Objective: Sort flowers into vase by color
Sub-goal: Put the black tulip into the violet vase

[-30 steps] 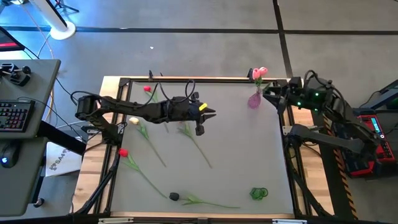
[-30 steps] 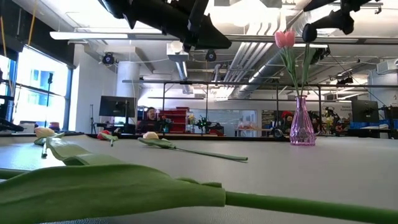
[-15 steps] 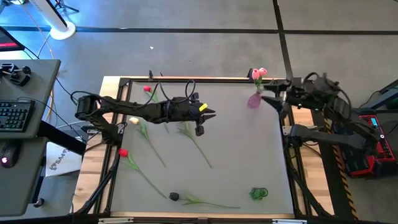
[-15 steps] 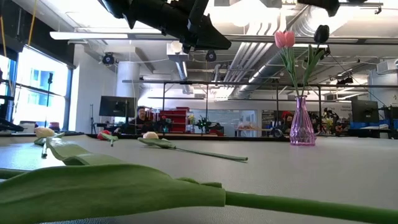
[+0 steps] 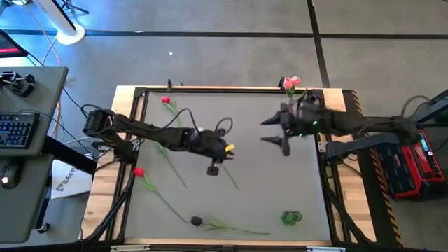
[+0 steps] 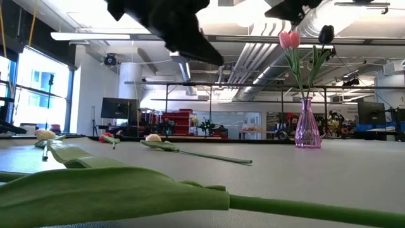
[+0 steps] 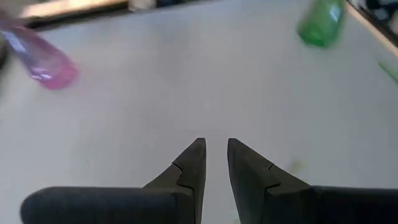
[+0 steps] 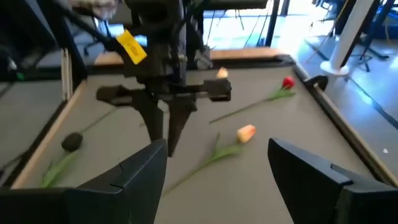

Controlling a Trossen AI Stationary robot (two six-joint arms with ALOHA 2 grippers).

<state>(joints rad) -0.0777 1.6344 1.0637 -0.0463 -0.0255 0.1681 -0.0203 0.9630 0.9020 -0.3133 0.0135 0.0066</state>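
Flowers: loose tulips lie flat on the grey table (image 5: 280,182): a red one (image 5: 166,100) near the far edge, a cream one (image 8: 246,132) mid-table under the left arm, another red (image 5: 138,171) by the left edge, a black one (image 5: 196,221) near the front. Pink tulip (image 5: 292,82) stands upright in the pink vase (image 6: 307,130) at the far right; a dark head (image 6: 326,33) seems to share that vase. Green vase (image 5: 290,218) sits front right, looks empty from above

Handling guess: light, floppy, thin stems, heads crush easily. Pinch the stem mid-length near a leaf; it'll sag and swing from one end

Left gripper (image 7: 215,163) hovers above mid-table, fingers nearly together with a narrow gap, nothing between them. Right gripper (image 8: 217,165) is just in front of the pink vase, fingers wide apart, empty, facing the left one

Hard to read: both arms blur in the high view, low view cuts them off at the top, and a big leaf (image 6: 114,190) fills its foreground. Total flower count unclear
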